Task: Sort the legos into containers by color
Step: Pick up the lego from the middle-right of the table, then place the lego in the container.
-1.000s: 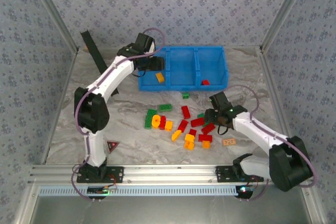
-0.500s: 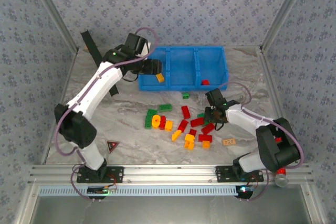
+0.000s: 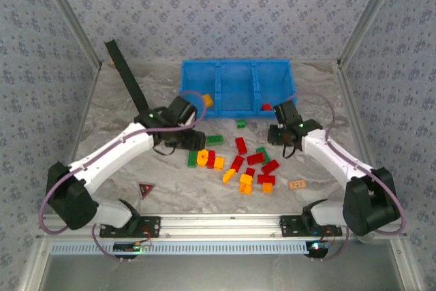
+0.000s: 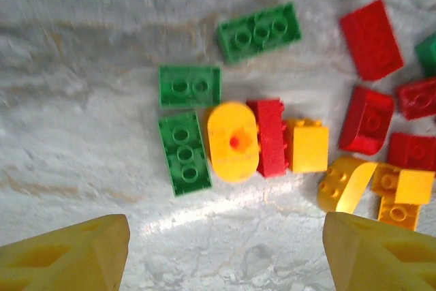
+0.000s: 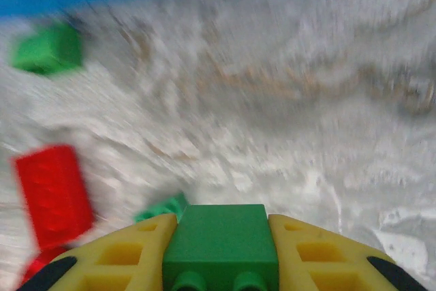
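We are looking at a pale marbled worktop [image 3: 320, 93] with a bright blue plastic tray [image 3: 235, 63] of three side-by-side compartments sitting at its far side. A yellow-orange toy brick [image 3: 206, 101] is lying in the left compartment and a red toy brick [image 3: 266, 107] in the right one. A small green brick [image 3: 240, 124] is resting on the worktop just in front of the tray. A scatter of loose red, green and yellow-orange studded plastic bricks [image 3: 245, 165] is lying across the middle of the worktop.

The left fingers [image 4: 68, 257] are hovering apart over the left end of that scatter, with nothing between them. Beneath them a rounded yellow-orange piece [image 4: 232, 141] is sitting between a long green brick [image 4: 184, 153] and a narrow red brick [image 4: 271, 136].

The right fingers [image 5: 129, 253] are clamping a green studded brick [image 5: 220, 236] at the scatter's far right, near the tray's right end.
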{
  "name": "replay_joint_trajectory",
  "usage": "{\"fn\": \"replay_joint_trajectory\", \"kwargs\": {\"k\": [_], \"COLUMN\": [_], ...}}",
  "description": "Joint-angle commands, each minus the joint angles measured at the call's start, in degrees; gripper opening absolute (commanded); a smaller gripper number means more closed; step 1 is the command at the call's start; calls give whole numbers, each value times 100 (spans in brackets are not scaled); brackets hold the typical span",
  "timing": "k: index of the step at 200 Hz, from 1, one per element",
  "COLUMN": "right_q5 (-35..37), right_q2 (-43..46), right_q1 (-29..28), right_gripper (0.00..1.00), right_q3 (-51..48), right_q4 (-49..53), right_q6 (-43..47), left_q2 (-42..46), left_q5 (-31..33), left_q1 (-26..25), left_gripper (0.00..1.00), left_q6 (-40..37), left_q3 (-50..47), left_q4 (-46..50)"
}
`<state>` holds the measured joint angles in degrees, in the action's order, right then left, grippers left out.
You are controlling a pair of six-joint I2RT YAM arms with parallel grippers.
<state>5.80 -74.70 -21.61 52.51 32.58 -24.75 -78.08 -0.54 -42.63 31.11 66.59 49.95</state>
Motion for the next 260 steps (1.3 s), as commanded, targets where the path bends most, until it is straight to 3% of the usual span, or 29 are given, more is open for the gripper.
{"fn": "replay_joint_trajectory", "kwargs": {"k": [1, 59, 176, 222, 260], "right_q5": [-15, 41, -189, -96, -122], "right_q2": [46, -1139, -4079, -4583, -4812], "right_q1": [-18, -324, -625, -668, -641], "right_gripper": [26, 26, 26, 28, 35], "right_q3": [690, 2441, 4879, 5153, 5103], "right_q4": [357, 79, 130, 156, 156], "right_q6": [356, 827, 1270, 1289, 1210], "left_q2": [310, 265, -482, -813, -1100], "left_q5": [130, 240, 690, 873, 1191], "left_q1": [-325, -775, -940, -943, -910], "left_gripper": [75, 74, 63, 60, 60], "left_q6": [670, 1228, 1397, 1380, 1316], "left_q3": [-436, -1564, -1170, -1036, -747], "left_q4": [-427, -1455, -1827, -1823, -1586]}}
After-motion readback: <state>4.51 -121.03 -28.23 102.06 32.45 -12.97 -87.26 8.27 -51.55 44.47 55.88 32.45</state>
